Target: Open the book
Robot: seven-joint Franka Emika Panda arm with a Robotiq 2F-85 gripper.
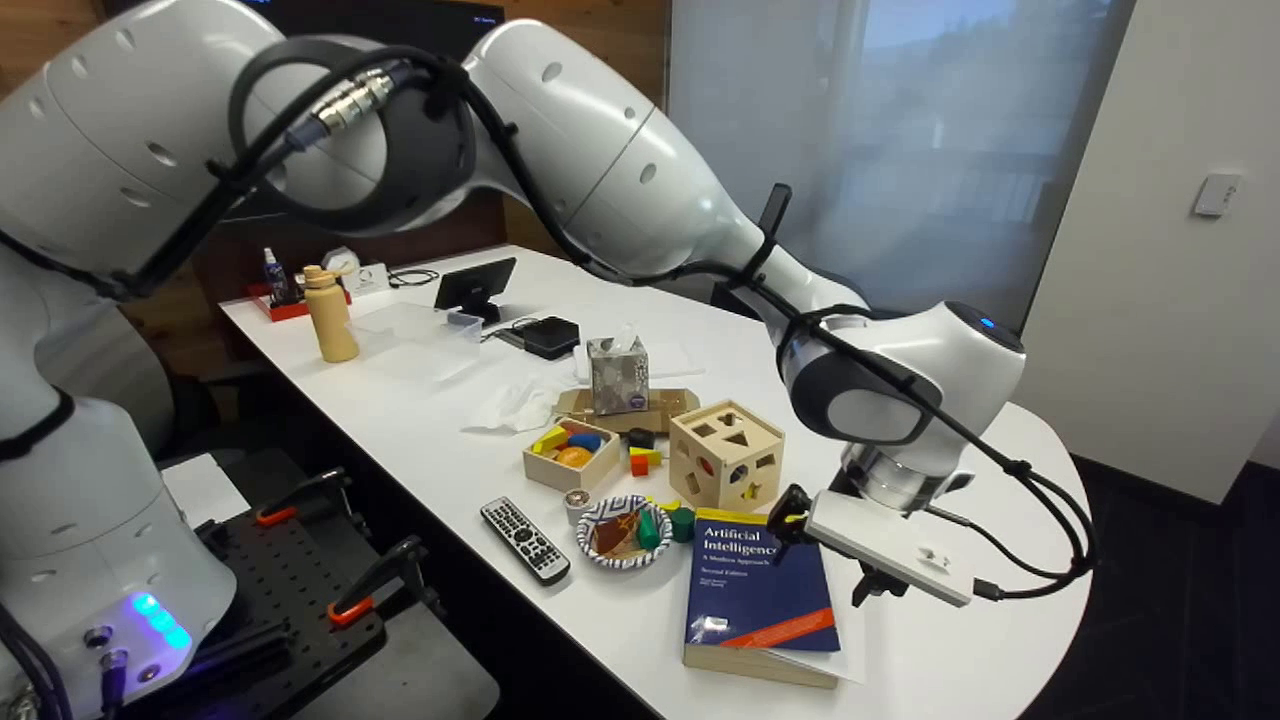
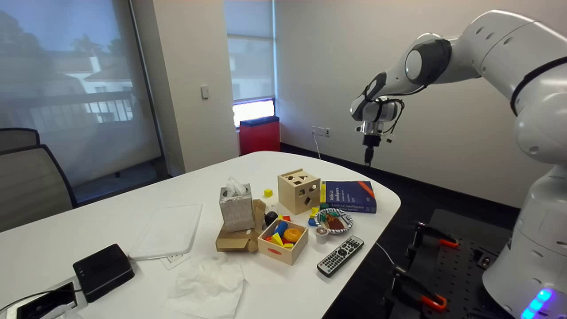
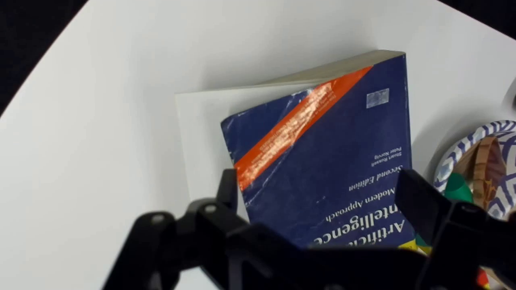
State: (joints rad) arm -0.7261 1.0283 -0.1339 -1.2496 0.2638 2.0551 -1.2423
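Observation:
The thick dark blue book (image 1: 745, 600) lies front cover up on the table. It also shows in an exterior view (image 2: 347, 192) and in the wrist view (image 3: 322, 141). Its cover looks closed; the free corner with the orange stripe seems bent a little. A white sheet (image 3: 201, 133) sticks out from under the cover's free edge. My gripper (image 1: 828, 555) is open and empty, with a gap above the book in an exterior view (image 2: 368, 160). In the wrist view its fingers (image 3: 318, 181) straddle the cover's width from above. The book's top end is hidden by the gripper there.
A patterned bowl (image 1: 625, 533) with blocks stands beside the book's spine. The wooden shape-sorter cube (image 2: 299, 191) stands close to the book's top end. A remote (image 1: 525, 540), a block box (image 2: 283, 241) and a tissue box (image 2: 236, 208) are farther off. The table's rounded edge (image 2: 396, 199) is near.

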